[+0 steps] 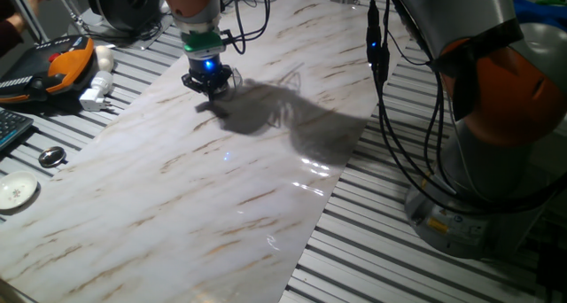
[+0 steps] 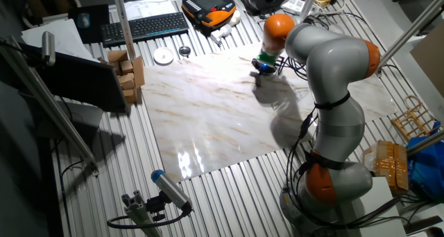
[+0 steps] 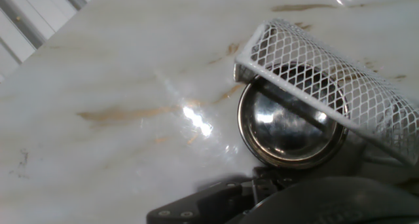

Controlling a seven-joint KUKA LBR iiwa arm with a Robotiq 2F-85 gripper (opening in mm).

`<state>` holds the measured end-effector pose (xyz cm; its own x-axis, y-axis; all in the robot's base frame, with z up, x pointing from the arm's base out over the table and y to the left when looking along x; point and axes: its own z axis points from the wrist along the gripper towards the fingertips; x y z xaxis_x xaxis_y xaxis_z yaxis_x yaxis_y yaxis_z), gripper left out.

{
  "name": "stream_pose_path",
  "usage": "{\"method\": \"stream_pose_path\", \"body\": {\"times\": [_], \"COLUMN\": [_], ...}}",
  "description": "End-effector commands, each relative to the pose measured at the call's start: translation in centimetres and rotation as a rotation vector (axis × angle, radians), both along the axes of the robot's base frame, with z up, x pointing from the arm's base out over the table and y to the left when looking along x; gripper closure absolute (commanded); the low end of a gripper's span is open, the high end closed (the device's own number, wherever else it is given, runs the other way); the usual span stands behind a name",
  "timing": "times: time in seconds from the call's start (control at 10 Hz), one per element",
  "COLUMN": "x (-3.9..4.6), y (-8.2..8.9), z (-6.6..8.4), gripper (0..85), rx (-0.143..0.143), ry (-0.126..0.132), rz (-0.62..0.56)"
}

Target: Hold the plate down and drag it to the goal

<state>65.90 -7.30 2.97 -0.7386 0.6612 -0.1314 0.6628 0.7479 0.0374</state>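
In the hand view the plate (image 3: 288, 129), a shiny round silver dish with a raised rim, lies flat on the marble board (image 3: 98, 86). A white mesh strip (image 3: 327, 70) crosses its upper right part and hides that rim. The dark housing of the hand (image 3: 294, 201) sits just below the plate's lower edge. In both fixed views my gripper (image 1: 209, 86) (image 2: 263, 69) points straight down at the board's far side and stands just beside the plate, hiding it. I see no gap between the fingers. A faint clear outline right of the gripper may be the goal (image 1: 291, 78); I cannot tell for sure.
Off the board to the left lie a flat white disc (image 1: 16, 192), a small dark-centred metal disc (image 1: 51, 157), a white adapter (image 1: 96, 95) and an orange-black device (image 1: 62, 62). The robot base (image 1: 496, 170) and hanging cables (image 1: 390, 117) stand right of the board.
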Motion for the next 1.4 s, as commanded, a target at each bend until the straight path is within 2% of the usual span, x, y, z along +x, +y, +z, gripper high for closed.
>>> {"method": "stream_pose_path", "body": {"times": [0.0, 1.3], "x": [0.0, 0.23], "y": [-0.06, -0.72], "z": [0.02, -0.01], "gripper": [85.0, 85.0], "rx": [-0.003, -0.04], "ry": [0.0, -0.019], "rz": [0.0, -0.006]}}
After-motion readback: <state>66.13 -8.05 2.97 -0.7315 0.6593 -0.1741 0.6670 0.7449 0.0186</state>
